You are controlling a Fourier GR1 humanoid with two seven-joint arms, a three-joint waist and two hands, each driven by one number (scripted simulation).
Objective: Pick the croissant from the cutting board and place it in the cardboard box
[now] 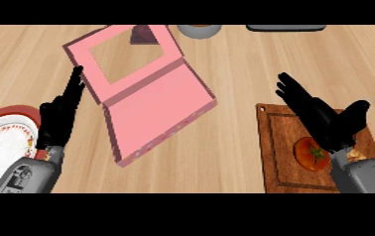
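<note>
The box (157, 112) is pink and lies open at centre-left, its windowed lid (124, 56) folded back. A wooden cutting board (282, 146) sits at the lower right with a red tomato (311, 154) on it. Beside my right forearm a small tan piece (357, 154) shows on the board; it looks like the croissant, mostly hidden by the arm. My right hand (322, 115) hovers open above the board, fingers stretched toward the upper left, holding nothing. My left hand (60, 116) rests open at the left, fingers up, just left of the box.
A red-rimmed white plate (13, 131) sits at the left edge under my left forearm. A grey bowl (199, 30), a dark block (143, 35) and a dark flat item (285, 28) line the far edge. Bare wood lies between box and board.
</note>
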